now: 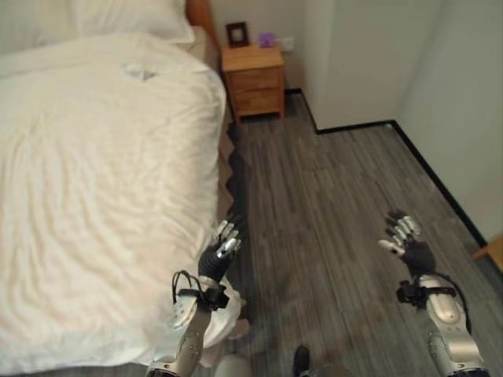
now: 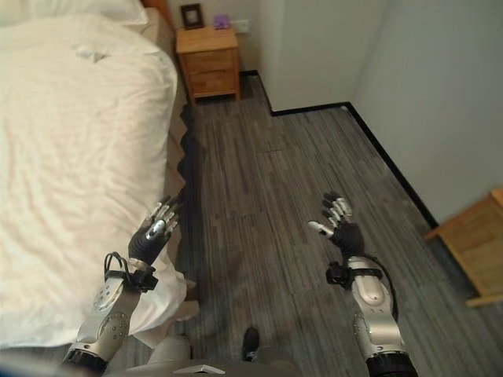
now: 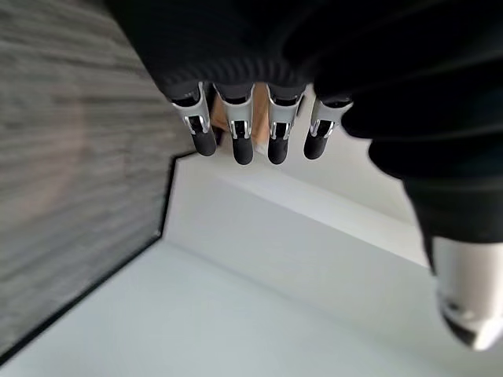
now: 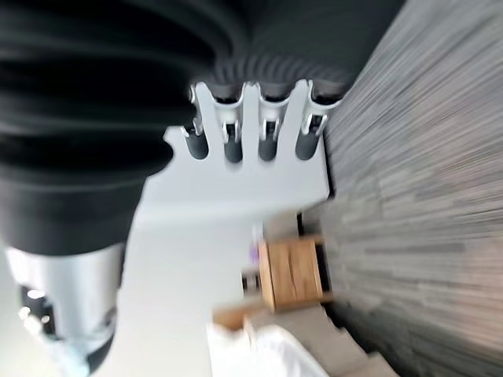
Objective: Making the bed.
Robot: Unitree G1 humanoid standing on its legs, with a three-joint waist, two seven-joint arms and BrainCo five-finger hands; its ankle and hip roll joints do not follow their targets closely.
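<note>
White duvet on bed, no legible print; both robot hands empty.

A wooden nightstand is standing against the wall, a picture frame and purple object sitting on top.

You have open wood floor from 12 to 3 o'clock of both hands. The bed blocks everything from 9 to 11; its edge lies just beside your left hand. The nightstand stands at 12, against the far wall.
</note>
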